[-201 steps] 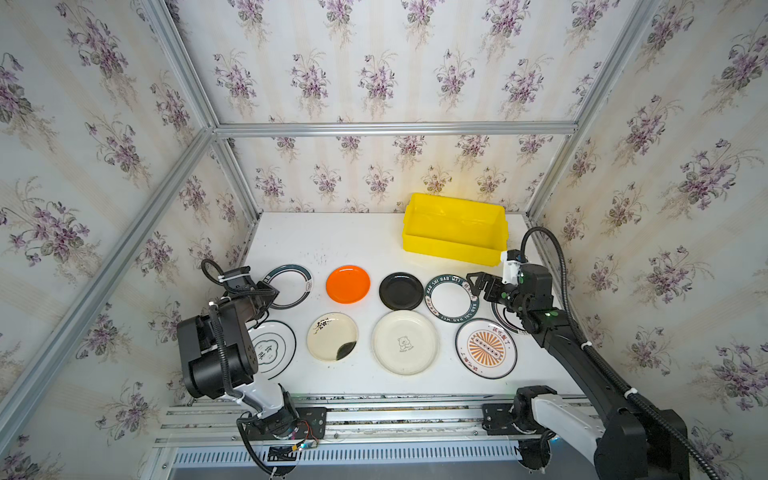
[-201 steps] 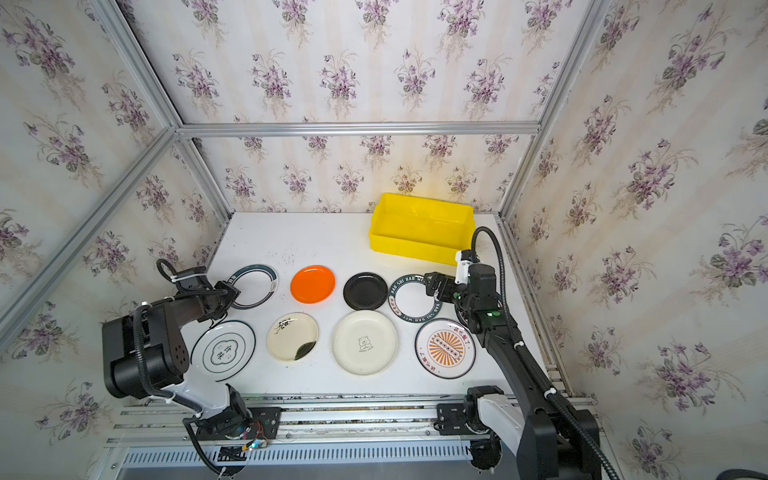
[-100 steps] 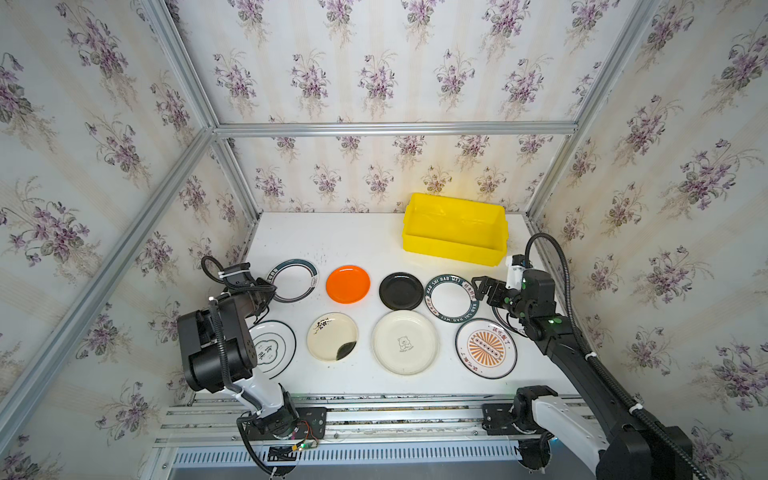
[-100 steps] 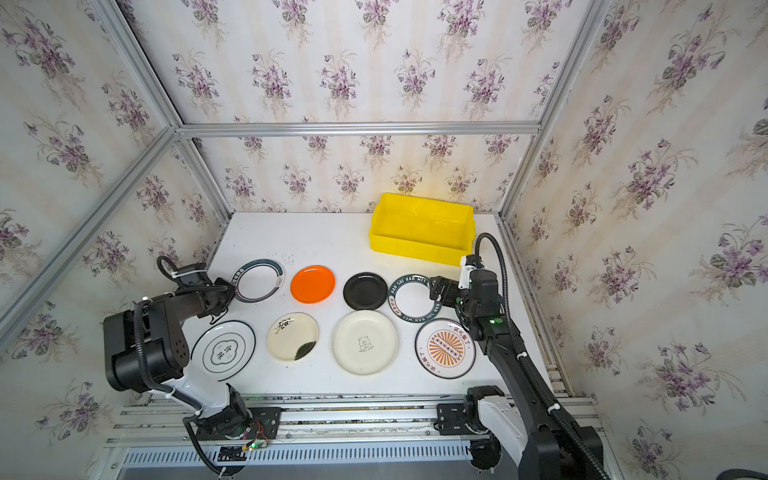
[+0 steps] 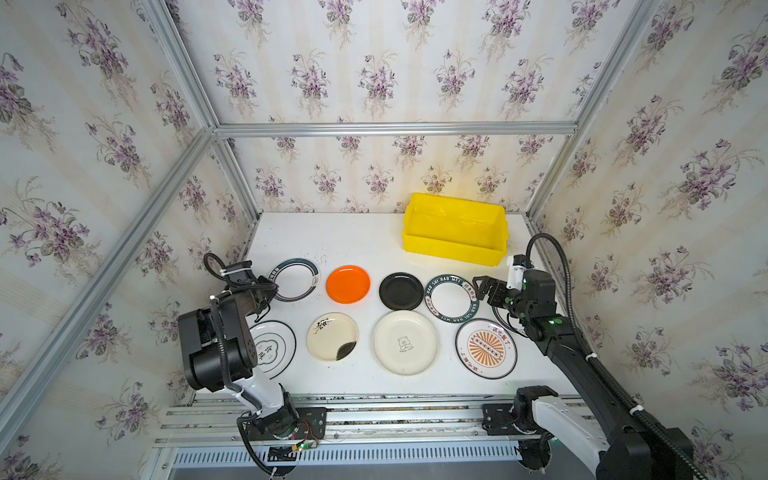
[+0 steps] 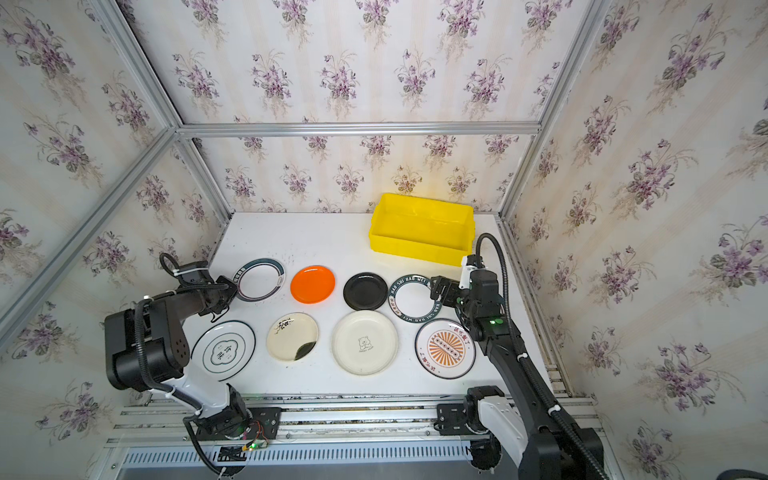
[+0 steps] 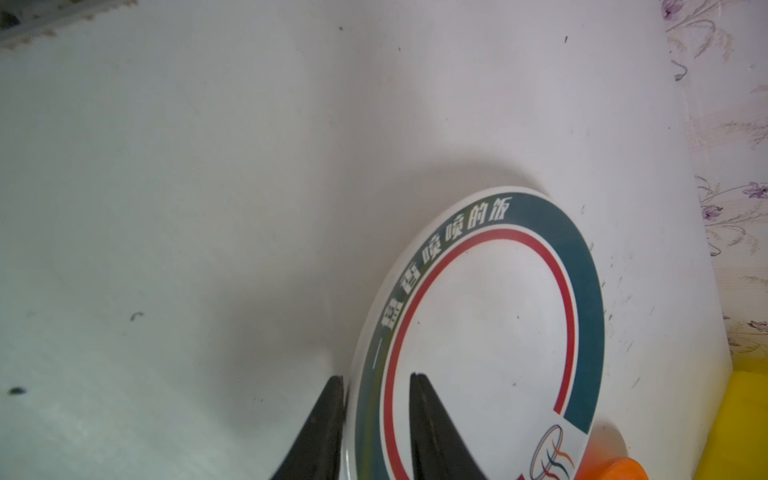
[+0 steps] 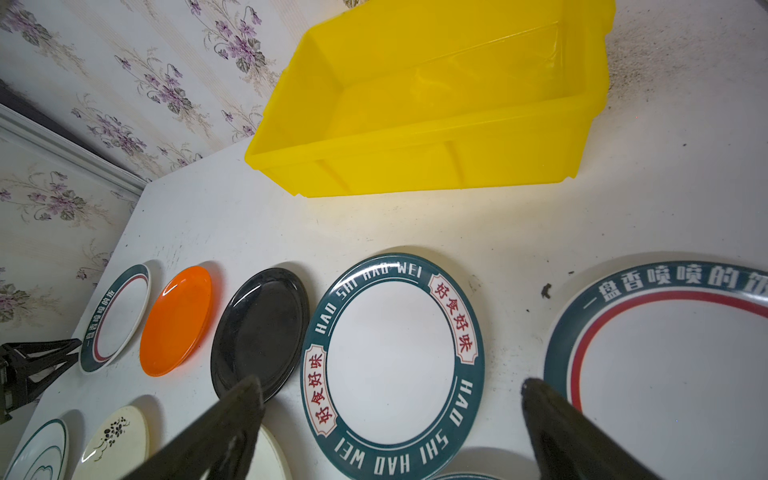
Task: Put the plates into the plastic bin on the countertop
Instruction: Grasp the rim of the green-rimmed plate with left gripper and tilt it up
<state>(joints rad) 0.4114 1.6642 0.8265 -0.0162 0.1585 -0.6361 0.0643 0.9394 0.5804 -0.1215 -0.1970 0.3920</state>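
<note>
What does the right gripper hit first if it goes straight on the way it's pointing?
Most likely the HAO SHI HAO WEI plate. The open right gripper points at it, and the wrist view shows the plate between its fingers. Its height above the plate is unclear.

Open countertop (image 5: 332,241) between plates (image 5: 348,284) and plastic bin (image 5: 453,249)

- The left arm (image 5: 216,345) folds up from its base with the elbow high and the forearm reaching low and forward.
- The left gripper (image 7: 376,378) has its jaws drawn narrow, straddling the rim of a teal-rimmed plate (image 7: 490,332), one finger on each side.
- The right arm (image 5: 582,365) stretches forward in a long slant.
- The right gripper (image 8: 390,384) hangs low with its jaws spread wide, empty.
</note>
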